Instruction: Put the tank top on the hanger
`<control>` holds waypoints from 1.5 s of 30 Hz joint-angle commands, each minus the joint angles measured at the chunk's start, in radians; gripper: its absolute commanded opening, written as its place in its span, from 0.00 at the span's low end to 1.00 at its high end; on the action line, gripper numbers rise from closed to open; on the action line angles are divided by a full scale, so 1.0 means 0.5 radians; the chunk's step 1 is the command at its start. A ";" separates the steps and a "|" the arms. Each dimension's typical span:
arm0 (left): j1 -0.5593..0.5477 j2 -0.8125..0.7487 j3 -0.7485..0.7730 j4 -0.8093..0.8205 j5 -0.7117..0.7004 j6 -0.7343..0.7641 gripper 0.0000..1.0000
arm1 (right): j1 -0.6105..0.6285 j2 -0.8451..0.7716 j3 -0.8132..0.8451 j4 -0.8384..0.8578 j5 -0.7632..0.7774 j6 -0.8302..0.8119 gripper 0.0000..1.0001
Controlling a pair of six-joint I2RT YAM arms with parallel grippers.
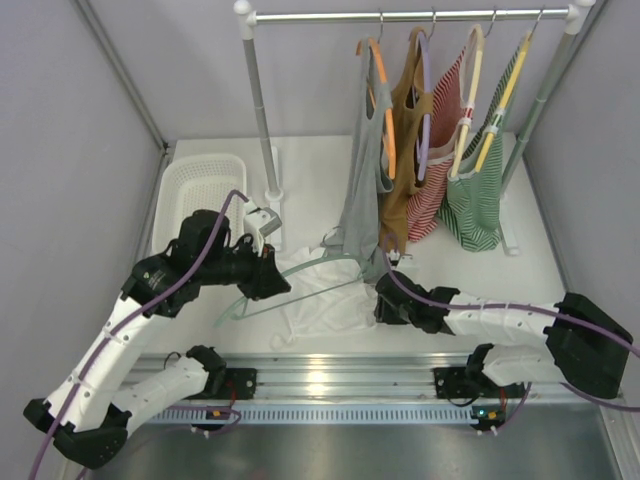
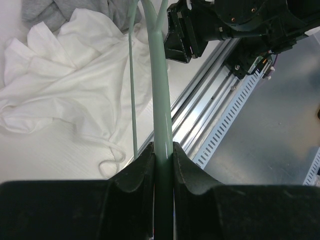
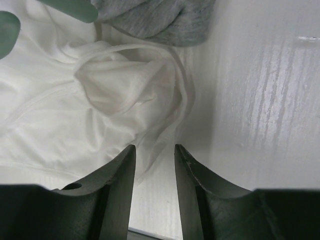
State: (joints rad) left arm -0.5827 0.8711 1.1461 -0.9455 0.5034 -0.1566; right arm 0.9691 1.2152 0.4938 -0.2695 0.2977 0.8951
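The left gripper (image 2: 163,155) is clenched on the hanger (image 2: 161,100). Both pads press the pale green rod, which runs straight out ahead of the fingers and forks at the far end. The right gripper (image 3: 152,150) is released, its jaws apart. A thin edge of the tank top (image 3: 75,115) lies in the gap, and neither pad presses it.

The only container is a white basket (image 1: 200,190), beyond and to the outer side of the left gripper (image 1: 270,278). Its slatted floor and walls are in plain view.

The tank top (image 1: 325,300) lies crumpled on the table (image 1: 480,260) between the two grippers. It is just ahead of the right gripper (image 1: 385,295) and beside the left one. The cloth is plain white and thin, folded into soft ridges, with a narrow strap loop trailing off toward the near side. The hanger (image 1: 320,259) arcs across its far edge, partly over the cloth.

Past the right fingertips, the hem of a grey top (image 3: 155,20) reaches down to the white cloth. It hangs on a rack (image 1: 410,15) farther out, with a brown top (image 1: 405,130) and two striped tops (image 1: 470,190) alongside. Bare table stretches to the outer side of the right gripper. Behind both grippers a metal rail (image 1: 330,372) marks the near edge, and grey walls (image 1: 60,150) close in the sides.
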 commanded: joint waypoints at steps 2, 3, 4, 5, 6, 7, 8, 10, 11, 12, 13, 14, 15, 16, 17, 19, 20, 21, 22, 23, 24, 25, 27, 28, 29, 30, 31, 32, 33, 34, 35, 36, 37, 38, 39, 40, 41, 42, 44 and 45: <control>-0.013 -0.024 0.006 0.099 0.018 -0.024 0.00 | 0.056 0.073 0.074 -0.044 0.033 0.063 0.37; -0.013 -0.027 0.006 0.099 0.018 -0.024 0.00 | 0.059 0.085 0.080 -0.077 0.040 0.066 0.37; -0.013 -0.027 0.012 0.099 0.018 -0.024 0.00 | 0.065 0.104 0.098 -0.102 0.049 0.069 0.37; -0.013 -0.033 0.012 0.099 0.015 -0.024 0.00 | 0.068 0.122 0.108 -0.126 0.067 0.078 0.35; -0.013 -0.033 0.009 0.099 0.009 -0.027 0.00 | 0.068 0.134 0.117 -0.194 0.076 0.078 0.32; -0.013 -0.033 0.006 0.102 0.003 -0.030 0.00 | 0.074 0.147 0.138 -0.228 0.086 0.084 0.30; -0.016 -0.042 0.006 0.099 -0.003 -0.036 0.00 | 0.077 0.153 0.144 -0.258 0.110 0.090 0.29; -0.016 -0.049 -0.010 0.099 -0.003 -0.046 0.00 | 0.087 0.144 0.148 -0.329 0.116 0.097 0.28; -0.013 -0.055 -0.019 0.099 -0.013 -0.055 0.00 | 0.090 0.138 0.148 -0.350 0.110 0.100 0.28; -0.016 -0.058 -0.025 0.102 -0.013 -0.058 0.00 | 0.090 0.131 0.148 -0.366 0.110 0.103 0.28; -0.016 -0.061 -0.043 0.108 -0.019 -0.064 0.00 | 0.099 0.128 0.138 -0.387 0.107 0.106 0.28; -0.016 -0.079 -0.056 0.130 -0.013 -0.076 0.00 | 0.099 0.110 0.132 -0.397 0.104 0.118 0.27; -0.016 -0.088 -0.068 0.142 -0.013 -0.083 0.00 | 0.102 0.104 0.126 -0.400 0.104 0.121 0.24; -0.016 -0.098 -0.089 0.157 -0.010 -0.086 0.00 | 0.102 0.101 0.114 -0.403 0.104 0.127 0.22; -0.016 -0.113 -0.099 0.176 -0.001 -0.095 0.00 | 0.102 0.079 0.108 -0.406 0.107 0.136 0.20; -0.016 -0.122 -0.126 0.200 0.021 -0.101 0.00 | 0.102 0.061 0.092 -0.382 0.104 0.136 0.15; -0.013 -0.128 -0.135 0.207 0.033 -0.110 0.00 | 0.102 0.043 0.086 -0.357 0.086 0.139 0.13; -0.016 -0.125 -0.145 0.222 0.039 -0.113 0.00 | 0.102 0.039 0.083 -0.345 0.076 0.143 0.10; -0.016 -0.128 -0.151 0.222 0.042 -0.116 0.00 | 0.102 0.045 0.092 -0.338 0.067 0.143 0.07; -0.016 -0.131 -0.154 0.225 0.055 -0.122 0.00 | 0.102 0.049 0.095 -0.341 0.067 0.143 0.02; -0.016 -0.138 -0.160 0.240 0.067 -0.125 0.00 | 0.102 0.055 0.104 -0.345 0.073 0.146 0.00; -0.019 -0.144 -0.166 0.246 0.076 -0.132 0.00 | 0.099 0.049 0.114 -0.360 0.085 0.146 0.00; -0.016 -0.156 -0.169 0.250 0.110 -0.141 0.00 | 0.093 0.015 0.117 -0.400 0.119 0.152 0.00; -0.016 -0.162 -0.175 0.259 0.125 -0.144 0.00 | 0.071 0.000 0.117 -0.406 0.128 0.152 0.00; -0.016 -0.177 -0.181 0.265 0.141 -0.150 0.00 | 0.059 -0.049 0.117 -0.418 0.135 0.140 0.00; -0.019 -0.181 -0.197 0.274 0.177 -0.153 0.00 | 0.032 -0.077 0.120 -0.446 0.141 0.130 0.00; -0.016 -0.184 -0.203 0.280 0.196 -0.156 0.00 | 0.016 -0.102 0.126 -0.464 0.144 0.127 0.00; -0.016 -0.187 -0.209 0.280 0.202 -0.159 0.00 | 0.004 -0.147 0.129 -0.482 0.162 0.112 0.00; -0.019 -0.184 -0.227 0.280 0.214 -0.162 0.00 | -0.008 -0.169 0.147 -0.501 0.174 0.112 0.00; -0.016 -0.178 -0.237 0.286 0.226 -0.165 0.00 | -0.018 -0.212 0.154 -0.531 0.196 0.094 0.00; -0.019 -0.178 -0.243 0.289 0.239 -0.168 0.00 | -0.024 -0.224 0.160 -0.535 0.196 0.090 0.00; -0.016 -0.175 -0.255 0.296 0.269 -0.175 0.00 | -0.033 -0.240 0.175 -0.544 0.196 0.084 0.00; -0.022 -0.168 -0.258 0.311 0.282 -0.181 0.00 | -0.036 -0.249 0.184 -0.559 0.205 0.078 0.00; -0.022 -0.168 -0.261 0.311 0.282 -0.181 0.00 | -0.042 -0.249 0.190 -0.565 0.208 0.075 0.00; -0.028 -0.162 -0.267 0.311 0.279 -0.181 0.00 | -0.042 -0.252 0.200 -0.578 0.211 0.072 0.00; -0.031 -0.156 -0.267 0.314 0.279 -0.178 0.00 | -0.042 -0.258 0.200 -0.581 0.221 0.072 0.00; -0.037 -0.150 -0.270 0.311 0.285 -0.175 0.00 | -0.045 -0.261 0.200 -0.581 0.227 0.066 0.00; -0.043 -0.147 -0.274 0.311 0.285 -0.175 0.00 | -0.048 -0.264 0.200 -0.578 0.221 0.063 0.00; -0.046 -0.135 -0.280 0.311 0.273 -0.165 0.00 | -0.058 -0.267 0.203 -0.581 0.227 0.054 0.00; -0.053 -0.132 -0.283 0.314 0.273 -0.165 0.00 | -0.058 -0.274 0.209 -0.578 0.224 0.054 0.00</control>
State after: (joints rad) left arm -0.6003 0.8024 1.0058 -0.8669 0.6102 -0.2348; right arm 0.9565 1.1038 0.5526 -0.5480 0.3786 0.9352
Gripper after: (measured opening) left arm 0.205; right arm 0.004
